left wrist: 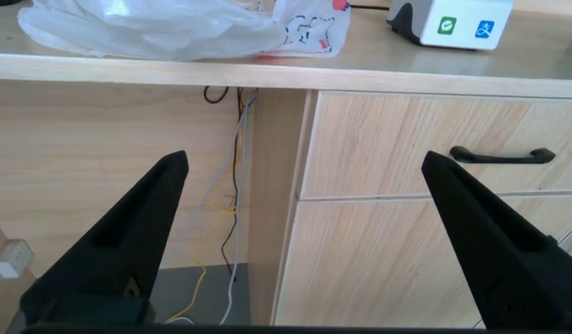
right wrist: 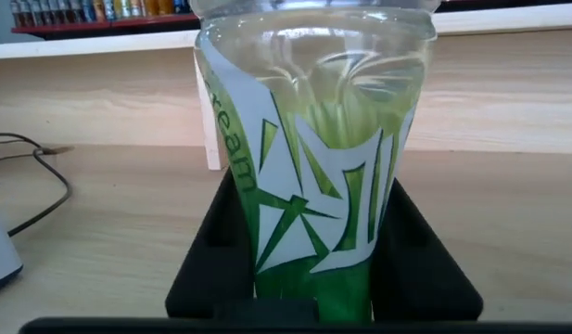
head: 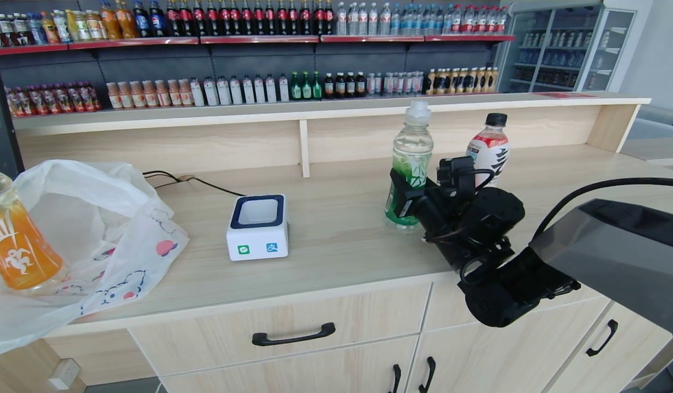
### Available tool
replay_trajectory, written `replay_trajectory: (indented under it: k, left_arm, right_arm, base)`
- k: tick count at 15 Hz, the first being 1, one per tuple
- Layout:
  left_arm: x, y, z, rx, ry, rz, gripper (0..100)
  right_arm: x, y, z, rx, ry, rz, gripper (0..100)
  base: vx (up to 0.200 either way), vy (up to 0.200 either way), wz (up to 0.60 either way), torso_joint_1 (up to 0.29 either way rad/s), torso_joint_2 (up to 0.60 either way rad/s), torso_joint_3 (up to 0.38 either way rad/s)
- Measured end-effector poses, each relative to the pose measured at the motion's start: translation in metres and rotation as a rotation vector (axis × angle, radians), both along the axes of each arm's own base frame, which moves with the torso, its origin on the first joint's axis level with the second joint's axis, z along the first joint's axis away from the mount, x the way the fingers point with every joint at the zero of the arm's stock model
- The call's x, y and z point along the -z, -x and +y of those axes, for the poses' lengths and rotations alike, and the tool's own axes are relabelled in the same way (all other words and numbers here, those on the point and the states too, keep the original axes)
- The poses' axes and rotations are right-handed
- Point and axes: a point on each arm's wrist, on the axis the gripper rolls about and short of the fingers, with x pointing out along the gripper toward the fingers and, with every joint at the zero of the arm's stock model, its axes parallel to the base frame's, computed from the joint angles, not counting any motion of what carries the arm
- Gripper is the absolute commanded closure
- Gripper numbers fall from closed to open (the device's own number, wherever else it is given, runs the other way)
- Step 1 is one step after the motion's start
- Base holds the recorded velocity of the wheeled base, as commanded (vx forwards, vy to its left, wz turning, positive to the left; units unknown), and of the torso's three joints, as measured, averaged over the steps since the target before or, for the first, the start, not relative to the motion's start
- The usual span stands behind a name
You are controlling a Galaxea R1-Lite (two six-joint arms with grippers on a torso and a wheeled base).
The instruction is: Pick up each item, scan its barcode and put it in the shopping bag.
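A clear bottle with a green label (head: 411, 158) stands upright on the wooden counter (head: 336, 234), right of centre. My right gripper (head: 404, 196) is shut on the green bottle's lower body, one finger pressed to each side (right wrist: 313, 199). The white scanner with a dark blue rim (head: 257, 226) sits mid-counter to the bottle's left. The white plastic shopping bag (head: 96, 229) lies at the counter's left end, with an orange drink bottle (head: 17, 240) in it. My left gripper (left wrist: 304, 167) hangs open below the counter edge, facing the cabinet front, with nothing between its fingers.
A white-labelled bottle with a black cap (head: 489, 150) stands just behind and right of the green one. A raised wooden ledge (head: 325, 112) backs the counter, with drink shelves beyond. A black cable (head: 194, 183) runs behind the scanner. Drawers with black handles (head: 292, 335) lie below.
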Motion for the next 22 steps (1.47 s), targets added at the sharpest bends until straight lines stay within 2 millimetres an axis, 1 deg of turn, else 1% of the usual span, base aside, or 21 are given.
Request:
replay_trajectory:
  k: [5, 10, 15, 19, 22]
  left_arm:
    - [0.0, 0.0, 0.0, 0.0, 0.0, 0.0, 0]
    - [0.0, 0.0, 0.0, 0.0, 0.0, 0.0, 0]
    - [0.0, 0.0, 0.0, 0.0, 0.0, 0.0, 0]
    - [0.0, 0.0, 0.0, 0.0, 0.0, 0.0, 0]
    - [0.0, 0.0, 0.0, 0.0, 0.0, 0.0, 0]
  right_arm:
    - [-0.001, 0.001, 0.0, -0.003, 0.0, -0.002, 100]
    - [-0.014, -0.002, 0.001, -0.005, -0.02, -0.043, 100]
    - [-0.023, 0.001, 0.0, -0.03, -0.029, -0.068, 100]
    - [-0.042, 0.008, -0.002, -0.034, -0.047, -0.11, 100]
    - [-0.067, 0.027, -0.004, -0.051, -0.066, -0.154, 100]
  base:
    - [0.0, 0.0, 0.0, 0.0, 0.0, 0.0]
    - [0.0, 0.0, 0.0, 0.0, 0.0, 0.0]
    - [0.0, 0.0, 0.0, 0.0, 0.0, 0.0]
    - [0.0, 0.0, 0.0, 0.0, 0.0, 0.0]
    - [0.0, 0.0, 0.0, 0.0, 0.0, 0.0]
